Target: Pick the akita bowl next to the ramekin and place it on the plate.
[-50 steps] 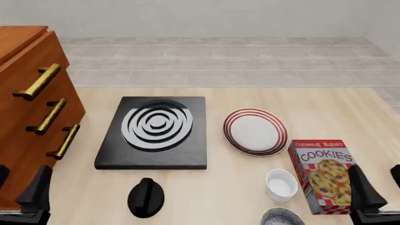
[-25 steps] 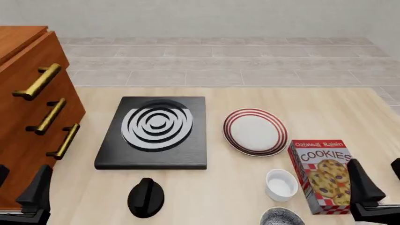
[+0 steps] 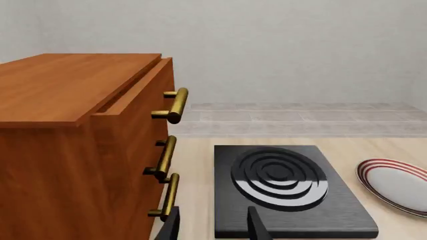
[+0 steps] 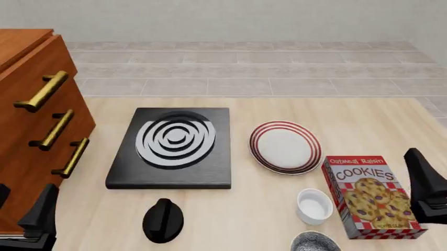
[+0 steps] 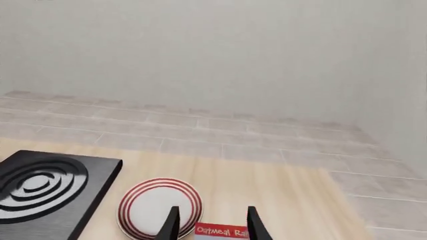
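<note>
From the left wrist camera, the left gripper (image 3: 212, 225) shows two dark fingertips set apart with nothing between them, over the near edge of the black stove (image 3: 287, 192). The wooden drawer cabinet (image 3: 80, 145) stands at the table's left edge, and a slice of the plate (image 3: 397, 184) shows past the stove.

In the front view the akita bowl (image 4: 315, 242) sits at the table's near edge, half cut off, just beside the ramekin (image 4: 314, 205). The cookie box (image 4: 369, 195) stands to their right, the plate behind them toward the middle. A black rounded object (image 4: 163, 220) lies near the stove's front edge. The right gripper (image 4: 427, 183) hangs beyond the cookie box by the right edge.

The right wrist camera shows its fingers parted and empty above the cookie box top, plate alongside.
</note>
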Available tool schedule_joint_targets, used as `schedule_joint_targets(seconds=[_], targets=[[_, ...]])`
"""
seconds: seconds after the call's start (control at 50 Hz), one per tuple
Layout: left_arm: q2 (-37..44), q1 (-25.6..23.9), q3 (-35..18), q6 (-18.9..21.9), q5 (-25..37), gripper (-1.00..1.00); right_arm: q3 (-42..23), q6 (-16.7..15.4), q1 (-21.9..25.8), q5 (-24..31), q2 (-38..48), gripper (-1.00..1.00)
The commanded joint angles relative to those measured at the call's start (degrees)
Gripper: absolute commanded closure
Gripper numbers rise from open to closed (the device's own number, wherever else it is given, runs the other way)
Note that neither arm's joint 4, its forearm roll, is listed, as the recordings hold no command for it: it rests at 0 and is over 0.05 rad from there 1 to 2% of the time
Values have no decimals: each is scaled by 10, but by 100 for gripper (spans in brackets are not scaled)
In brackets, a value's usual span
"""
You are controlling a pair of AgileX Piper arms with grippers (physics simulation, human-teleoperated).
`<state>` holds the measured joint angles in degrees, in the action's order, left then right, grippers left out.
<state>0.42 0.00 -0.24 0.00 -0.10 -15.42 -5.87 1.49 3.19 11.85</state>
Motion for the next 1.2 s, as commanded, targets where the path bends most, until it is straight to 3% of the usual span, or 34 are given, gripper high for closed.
schedule_joint_targets(seconds=[0.02, 0.16, 0.48, 0.62, 0.72, 0.92, 0.94, 1.04, 1.08, 1.2], targets=[[0, 0, 0, 0, 0, -100, -71, -16, 7, 49, 17, -100], [0, 0, 0, 0, 0, -100, -114, -19, 10, 80, 14, -100], [0, 0, 0, 0, 0, -100, -196, -59, -5, 131, 47, -100], [0, 0, 0, 0, 0, -100, -251, -45, 0, 162, 77, -100], [0, 0, 0, 0, 0, -100, -278, -62, -9, 179, 105, -100], [0, 0, 0, 0, 0, -100, -325, -46, -12, 215, 136, -100], [0, 0, 0, 0, 0, -100, -329, -63, -13, 220, 138, -100], [0, 0, 0, 0, 0, -100, -344, -58, -1, 238, 148, -100], [0, 0, 0, 0, 0, -100, -349, -83, -1, 245, 150, -100], [0, 0, 0, 0, 0, -100, -369, -99, 1, 266, 158, -100]])
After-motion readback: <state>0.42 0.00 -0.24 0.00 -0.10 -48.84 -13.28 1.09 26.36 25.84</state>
